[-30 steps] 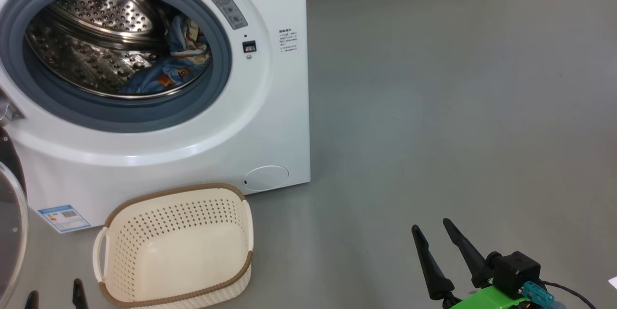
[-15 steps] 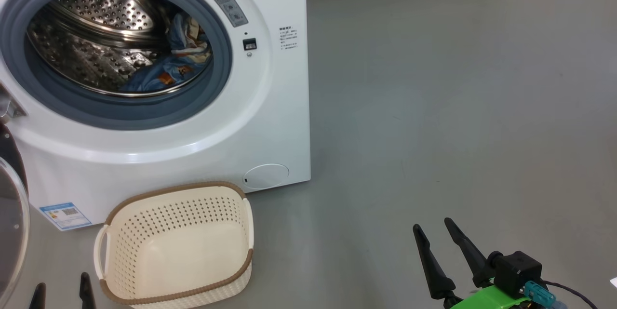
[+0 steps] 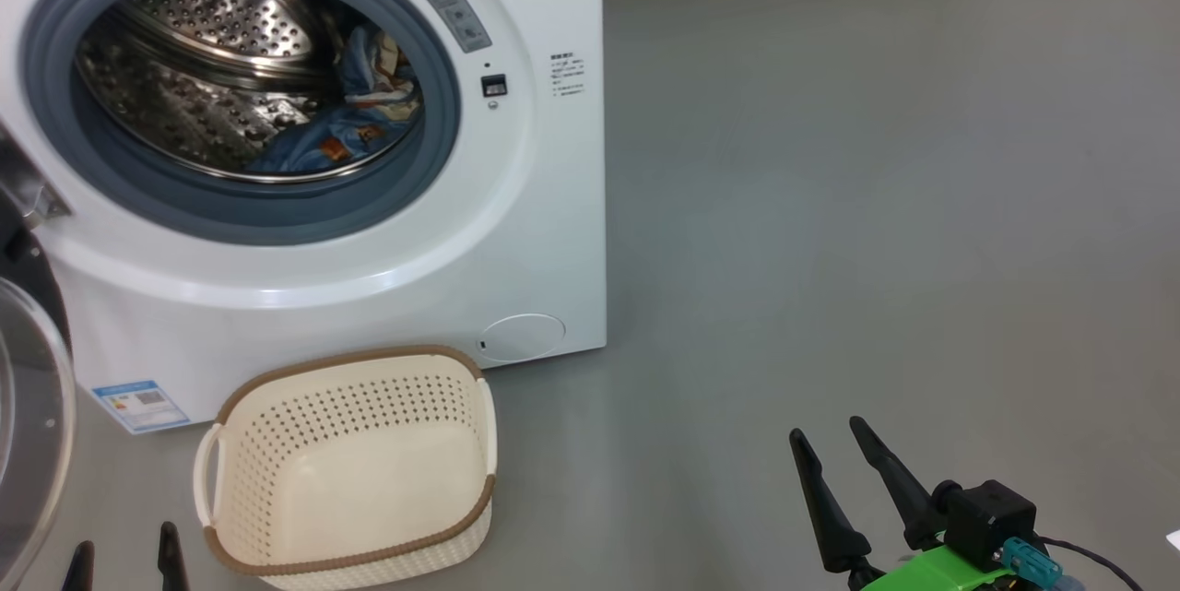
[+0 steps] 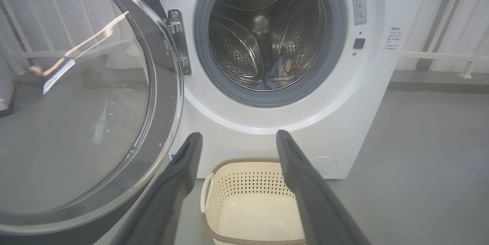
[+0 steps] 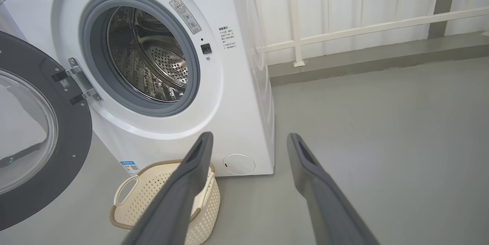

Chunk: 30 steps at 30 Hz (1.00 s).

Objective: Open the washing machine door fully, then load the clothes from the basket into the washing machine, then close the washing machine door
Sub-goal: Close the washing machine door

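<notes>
The white washing machine [image 3: 544, 231] stands with its door [image 3: 28, 425] swung wide open to the left; the same door [image 4: 76, 103] is close by in the left wrist view. Blue clothes [image 3: 355, 125] with orange prints lie in the steel drum [image 4: 248, 46]. On the floor in front sits the cream basket [image 3: 350, 471], with nothing in it. My left gripper [image 3: 124, 549] is open at the lower left, just left of the basket. Low at the right, away from the machine, my right gripper [image 3: 830, 443] is open too, nothing between its fingers.
Bare grey floor [image 3: 876, 204] stretches to the right of the machine. A low kerb [image 5: 363, 61] with a white railing [image 5: 344, 27] runs along the far side.
The head camera has shifted, so the machine and basket sit slightly further right in the picture. The left fingertips show a little more; the right gripper has not moved.
</notes>
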Available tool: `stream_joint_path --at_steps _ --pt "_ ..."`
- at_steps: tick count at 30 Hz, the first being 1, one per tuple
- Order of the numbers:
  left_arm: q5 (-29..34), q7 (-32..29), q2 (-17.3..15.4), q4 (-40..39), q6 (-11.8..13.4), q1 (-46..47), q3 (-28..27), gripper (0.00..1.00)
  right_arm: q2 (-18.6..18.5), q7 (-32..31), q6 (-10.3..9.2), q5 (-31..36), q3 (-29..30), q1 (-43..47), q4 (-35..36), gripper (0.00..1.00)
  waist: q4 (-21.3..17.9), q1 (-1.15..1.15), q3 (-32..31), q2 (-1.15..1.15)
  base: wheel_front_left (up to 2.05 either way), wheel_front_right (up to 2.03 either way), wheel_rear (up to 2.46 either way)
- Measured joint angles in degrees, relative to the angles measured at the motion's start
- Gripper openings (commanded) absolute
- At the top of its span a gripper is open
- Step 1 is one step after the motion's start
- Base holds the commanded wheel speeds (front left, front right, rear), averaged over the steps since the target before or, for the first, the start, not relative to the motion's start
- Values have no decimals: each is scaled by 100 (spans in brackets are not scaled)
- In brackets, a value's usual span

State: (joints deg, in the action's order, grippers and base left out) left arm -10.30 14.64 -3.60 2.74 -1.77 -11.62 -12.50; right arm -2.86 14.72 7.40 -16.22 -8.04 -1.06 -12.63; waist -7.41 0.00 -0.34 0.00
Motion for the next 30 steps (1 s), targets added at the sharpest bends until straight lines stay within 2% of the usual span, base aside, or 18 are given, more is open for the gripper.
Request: stream_joint_path --at_steps 13,30 --pt "-8 0 52 53 0 -7 44 100 -2 0 0 149 -63 2 -14 100 514 0 -4 0 0 0 0" --pt "-68 0 88 119 59 -12 138 100 -5 0 0 155 -153 2 -90 100 1489 0 -10 0 0 0 0"
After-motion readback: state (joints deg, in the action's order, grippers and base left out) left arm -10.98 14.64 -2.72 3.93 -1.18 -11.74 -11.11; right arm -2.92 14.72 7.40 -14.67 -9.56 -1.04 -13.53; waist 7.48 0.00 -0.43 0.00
